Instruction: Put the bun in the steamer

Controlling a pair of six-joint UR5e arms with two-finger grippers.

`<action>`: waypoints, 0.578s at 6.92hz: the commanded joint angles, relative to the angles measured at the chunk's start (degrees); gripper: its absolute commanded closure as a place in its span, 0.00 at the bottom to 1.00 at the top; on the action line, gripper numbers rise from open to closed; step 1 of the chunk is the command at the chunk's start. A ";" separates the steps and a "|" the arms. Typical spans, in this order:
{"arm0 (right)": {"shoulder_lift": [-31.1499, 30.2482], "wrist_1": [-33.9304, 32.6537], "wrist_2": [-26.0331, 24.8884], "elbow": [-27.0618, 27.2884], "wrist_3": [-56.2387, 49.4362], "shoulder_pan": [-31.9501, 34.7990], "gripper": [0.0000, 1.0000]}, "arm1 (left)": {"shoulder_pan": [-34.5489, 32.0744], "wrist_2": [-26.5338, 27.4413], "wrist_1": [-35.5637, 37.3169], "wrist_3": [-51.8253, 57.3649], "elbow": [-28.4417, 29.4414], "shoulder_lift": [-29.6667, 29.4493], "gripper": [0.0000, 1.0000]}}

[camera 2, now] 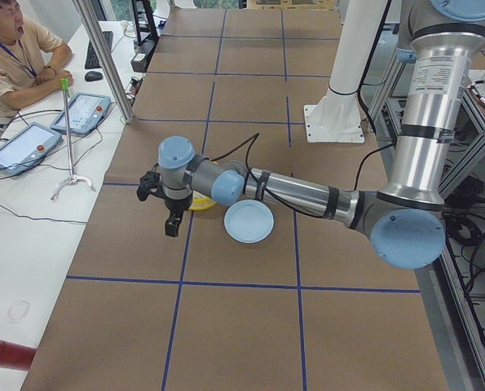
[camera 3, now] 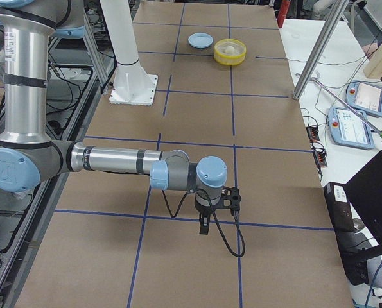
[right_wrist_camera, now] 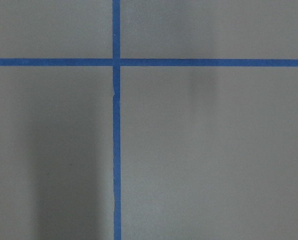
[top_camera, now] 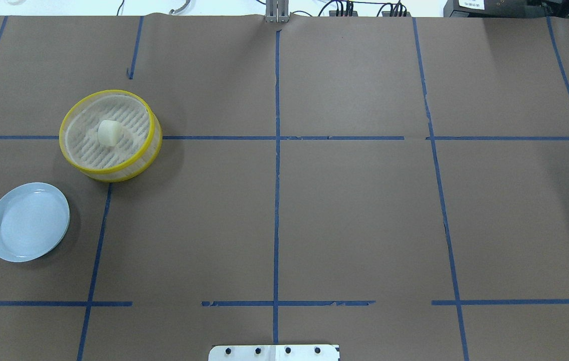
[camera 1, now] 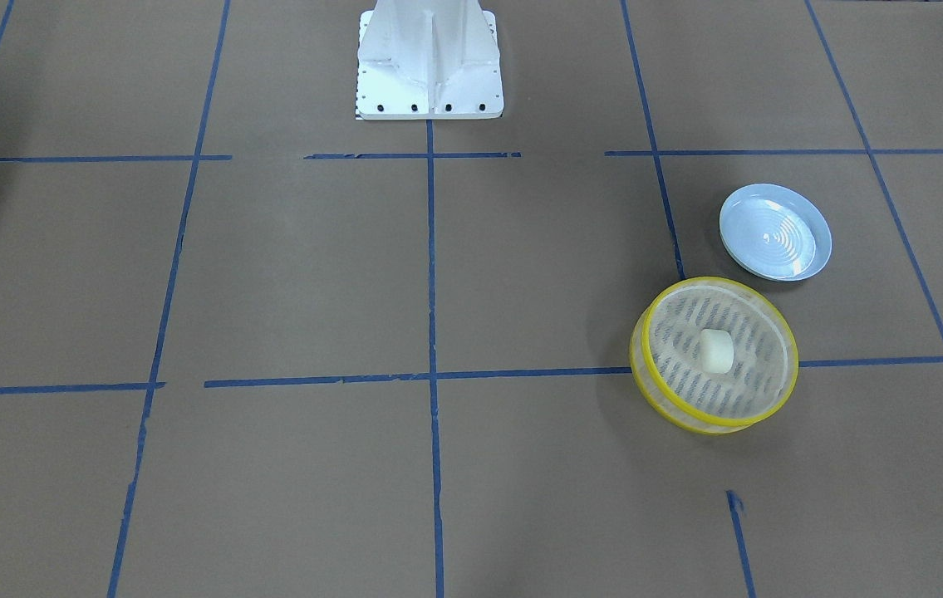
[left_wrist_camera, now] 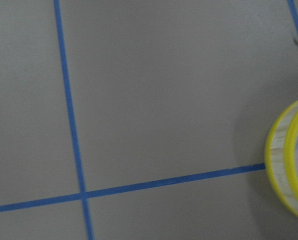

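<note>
The cream-white bun [camera 1: 718, 350] sits in the middle of the yellow-rimmed steamer [camera 1: 645, 340] on its slatted floor. Both show in the overhead view too, the bun [top_camera: 110, 133] inside the steamer [top_camera: 61, 133] at the left. The steamer's rim [left_wrist_camera: 275, 160] is at the right edge of the left wrist view. My left gripper [camera 2: 171, 228] hangs above the table beside the steamer and shows only in the exterior left view. My right gripper [camera 3: 204, 228] hovers far from the steamer [camera 3: 230, 59], only in the exterior right view. Both are open.
An empty pale blue plate [camera 1: 774, 232] lies next to the steamer, also in the overhead view [top_camera: 28, 221]. The white robot base [camera 1: 429, 62] stands at the middle of the table's edge. Blue tape lines grid the brown table. An operator [camera 2: 14, 57] sits beyond the table's far side.
</note>
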 commanded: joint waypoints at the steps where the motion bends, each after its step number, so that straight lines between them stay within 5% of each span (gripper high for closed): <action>1: 0.00 -0.02 0.00 0.00 0.00 0.00 0.00 | -4.54 -2.42 0.80 14.23 0.05 8.48 0.00; 4: 0.00 -0.02 0.00 0.00 0.00 0.00 0.00 | -4.63 -2.25 10.38 14.70 -2.85 8.25 0.00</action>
